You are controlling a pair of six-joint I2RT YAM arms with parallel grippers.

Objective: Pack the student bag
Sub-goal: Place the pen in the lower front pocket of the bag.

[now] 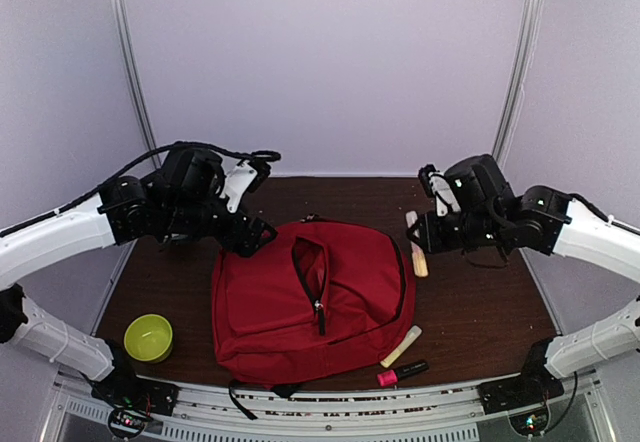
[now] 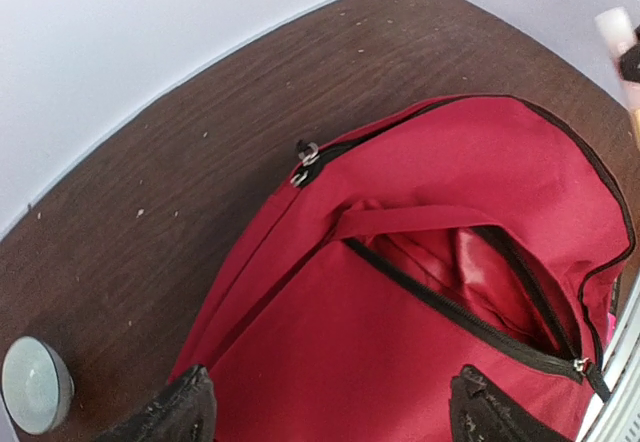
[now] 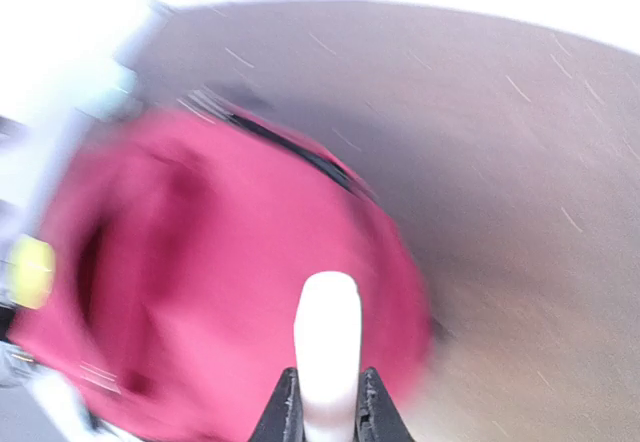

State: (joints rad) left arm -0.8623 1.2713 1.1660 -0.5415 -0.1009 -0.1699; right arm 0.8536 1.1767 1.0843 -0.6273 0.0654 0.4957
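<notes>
The student bag [image 1: 350, 297] lies flat in the middle of the table, red, with its front zip pocket [image 2: 480, 282] gaping open. My left gripper [image 1: 255, 237] hovers over the bag's upper left corner, open, with nothing but red fabric [image 2: 330, 362] between its fingers [image 2: 185, 412]. At the bag's right edge my right gripper [image 1: 422, 234] is shut on a white-tipped cream stick [image 3: 327, 342], also seen in the top view [image 1: 417, 252]. The right wrist view is blurred, and the bag [image 3: 200, 262] fills its left half.
A yellow-green bowl [image 1: 148, 337] stands at the front left. A second cream stick [image 1: 401, 346] and a pink marker [image 1: 402, 372] lie by the bag's front right corner. Two zip pulls [image 2: 304, 162] rest at the bag's top seam. White walls close in the table.
</notes>
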